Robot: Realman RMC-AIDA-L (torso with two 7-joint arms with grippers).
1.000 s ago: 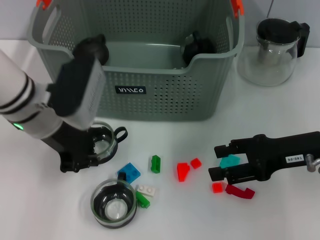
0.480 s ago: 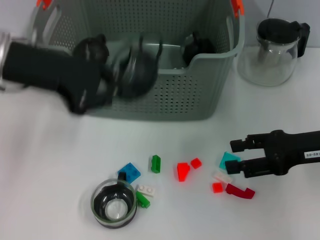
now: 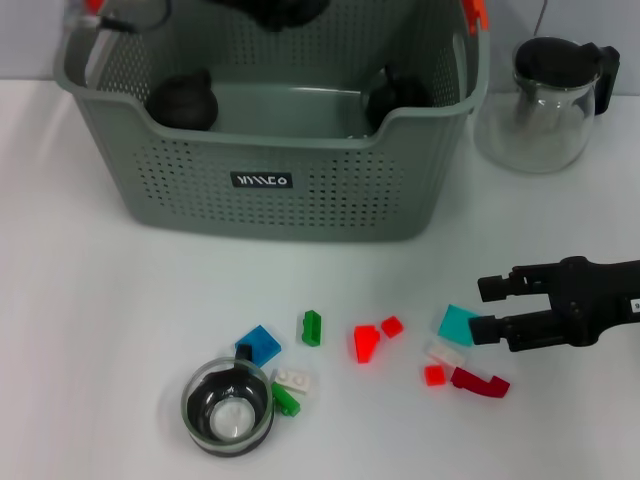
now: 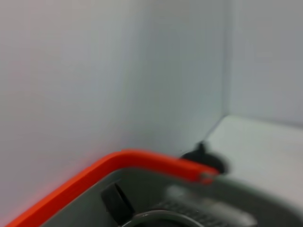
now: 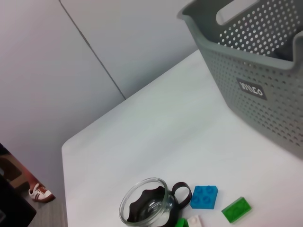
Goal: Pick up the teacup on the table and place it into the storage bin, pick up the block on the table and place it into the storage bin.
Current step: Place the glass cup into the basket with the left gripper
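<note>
The grey-green storage bin (image 3: pixel 330 205) stands at the back, with two dark cups (image 3: pixel 182 100) lying in it. My left gripper (image 3: pixel 280 10) hangs above the bin's far wall at the picture's top edge, shut on a dark-lined glass teacup whose rim (image 4: pixel 156 218) shows in the left wrist view beside the bin's orange clip (image 4: pixel 142 161). A second glass teacup (image 3: pixel 228 407) stands near the front edge. My right gripper (image 3: pixel 488 308) is open at the right, low over the table, its fingertips just beside a teal block (image 3: pixel 458 323).
Loose blocks lie between the cup and my right gripper: blue (image 3: pixel 259 344), green (image 3: pixel 312 327), red (image 3: pixel 366 342), white (image 3: pixel 445 352), dark red (image 3: pixel 480 381). A glass pitcher (image 3: pixel 545 100) with a black lid stands at the back right.
My left gripper lifted a teacup off the table and carried it up and back, over the bin. The right gripper drew back to the right, leaving the teal block on the table.
</note>
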